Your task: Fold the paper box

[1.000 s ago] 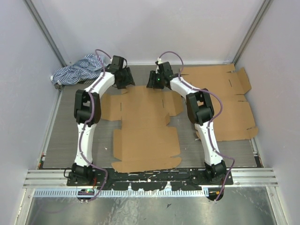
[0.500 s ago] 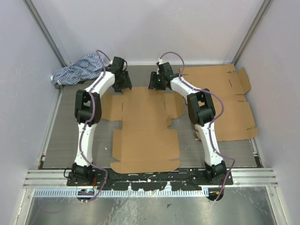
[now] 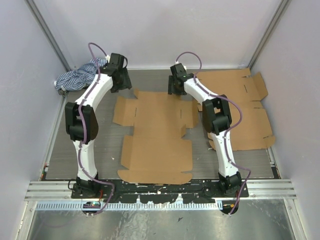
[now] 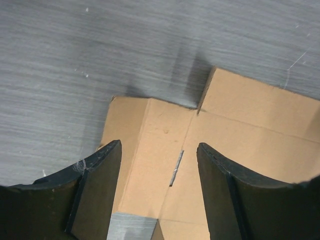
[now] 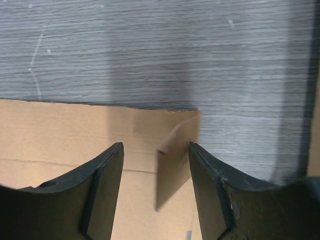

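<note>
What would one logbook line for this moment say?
box: flat, unfolded | left gripper: open, over far-left corner | right gripper: open, over far-right corner flap | held: nothing

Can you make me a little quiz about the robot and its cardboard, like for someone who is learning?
1. True or false: the left hand is gripping the middle cardboard box.
2. What lies in the far left corner? A striped cloth; B cup; C spoon.
3. How many flat cardboard sheets lie on the table?
Key: 1 false, it is open and holds nothing. 2 A. 3 two: the middle box and another sheet on the right.
</note>
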Tool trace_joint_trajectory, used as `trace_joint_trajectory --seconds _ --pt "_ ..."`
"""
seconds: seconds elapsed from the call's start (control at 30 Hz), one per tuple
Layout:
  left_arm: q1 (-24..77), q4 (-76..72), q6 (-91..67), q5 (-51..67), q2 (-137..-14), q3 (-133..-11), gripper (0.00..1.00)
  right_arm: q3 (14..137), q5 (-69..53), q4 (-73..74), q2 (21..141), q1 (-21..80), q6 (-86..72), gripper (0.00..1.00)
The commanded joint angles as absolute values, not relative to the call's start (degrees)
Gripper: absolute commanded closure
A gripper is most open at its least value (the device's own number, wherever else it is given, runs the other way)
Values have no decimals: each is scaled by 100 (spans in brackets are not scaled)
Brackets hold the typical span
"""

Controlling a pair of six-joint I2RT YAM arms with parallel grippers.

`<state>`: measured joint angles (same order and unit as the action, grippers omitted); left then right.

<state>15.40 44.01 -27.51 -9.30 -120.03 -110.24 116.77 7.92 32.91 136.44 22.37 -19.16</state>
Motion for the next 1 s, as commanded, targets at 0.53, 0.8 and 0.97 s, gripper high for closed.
trace_joint_trajectory --seconds 0.53,0.8,0.97 --pt "1513 4409 -2649 -958 -10709 -9951 32 11734 1555 3473 13016 2179 -1669 99" --pt "1576 4256 -2445 -97 -9672 -9610 32 9770 595 1574 11277 2341 -1501 99" --pt "1629 4364 -2175 476 -9293 -9782 29 8977 461 878 10333 2661 -1145 98"
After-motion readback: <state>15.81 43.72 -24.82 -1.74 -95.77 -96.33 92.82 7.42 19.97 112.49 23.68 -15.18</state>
